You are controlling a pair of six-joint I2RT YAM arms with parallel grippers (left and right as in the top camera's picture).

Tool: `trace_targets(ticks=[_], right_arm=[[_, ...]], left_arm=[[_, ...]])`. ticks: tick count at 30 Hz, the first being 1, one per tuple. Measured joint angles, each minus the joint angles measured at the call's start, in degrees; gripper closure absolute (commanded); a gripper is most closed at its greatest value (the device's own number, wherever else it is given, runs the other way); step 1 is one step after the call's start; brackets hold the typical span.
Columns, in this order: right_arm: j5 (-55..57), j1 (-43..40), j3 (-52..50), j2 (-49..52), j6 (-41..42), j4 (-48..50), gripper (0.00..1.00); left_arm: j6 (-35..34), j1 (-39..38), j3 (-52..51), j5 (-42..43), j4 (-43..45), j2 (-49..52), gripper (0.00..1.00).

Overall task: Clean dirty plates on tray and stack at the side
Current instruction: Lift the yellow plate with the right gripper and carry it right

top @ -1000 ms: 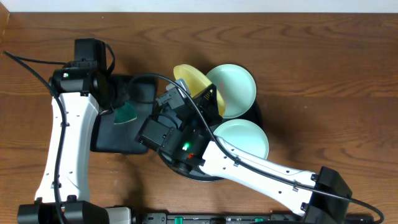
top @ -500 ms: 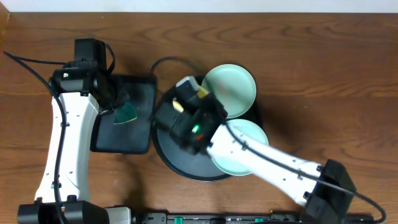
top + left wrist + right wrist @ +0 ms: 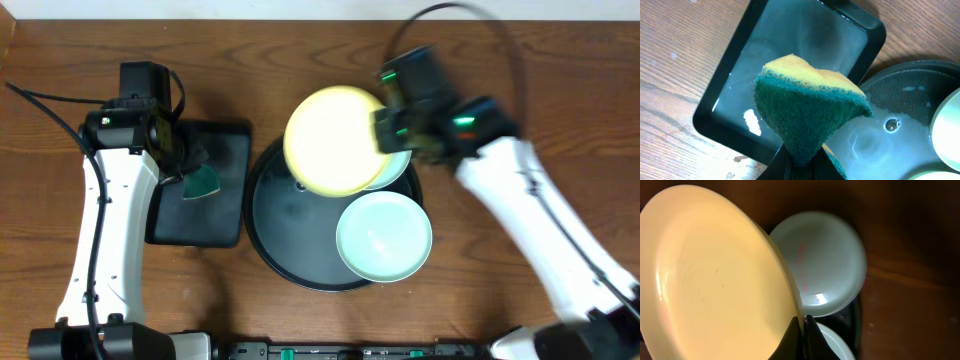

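Nearest the robot's base, one mint-green plate (image 3: 384,237) lies flat on the near right part of the round black tray (image 3: 275,230), its edge reaching the tray's rim. The bare floor of the tray to the left of this plate shows wet streaks and a small spot in the left wrist view.

Over the far half of the tray, the yellow plate (image 3: 333,140) is held by the right gripper (image 3: 802,330). Its jaws are pinched close on the plate's rim at the side toward the tray's right edge. The plate is lifted clear of the tray.

The second mint-green plate (image 3: 820,260) lies at the far right of the tray. From overhead the yellow plate covers most of it. A faint pink streak marks its face in the right wrist view.

Left of the tray, the left gripper (image 3: 800,162) is clamped on a sponge (image 3: 805,110), green scouring face with a yellow layer behind it, pinched into a fold. The sponge hangs over the rectangular black tray (image 3: 805,30), which lies just beside the round tray's left rim and shows a wet sheen. Both trays rest on the wooden table (image 3: 520,60).
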Motion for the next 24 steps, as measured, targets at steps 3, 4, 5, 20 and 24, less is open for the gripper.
trace_targets(ticks=[3,4,5,20,24], right_arm=[[-5.4,-9.4,0.1,-4.0,-0.2,-2.0,0.99],[-7.0,-12.8,0.2,-4.8,-0.2,-2.9,0.99],[-8.2,-15.5,0.2,-5.4,-0.2,-3.8,0.99],[-1.4,-38.2,-9.4,-5.1,-1.8,-3.2,0.99],[0.7,-38.2,-18.8,-4.7,-3.2,5.6,0.99]], left_arm=[[0.0,0.0,0.0,0.0,0.1,0.0,0.93],[0.0,0.0,0.0,0.0,0.1,0.0,0.93],[0.0,0.0,0.0,0.0,0.1,0.0,0.93],[0.0,0.0,0.0,0.0,0.3,0.0,0.93],[0.0,0.0,0.0,0.0,0.3,0.0,0.93]])
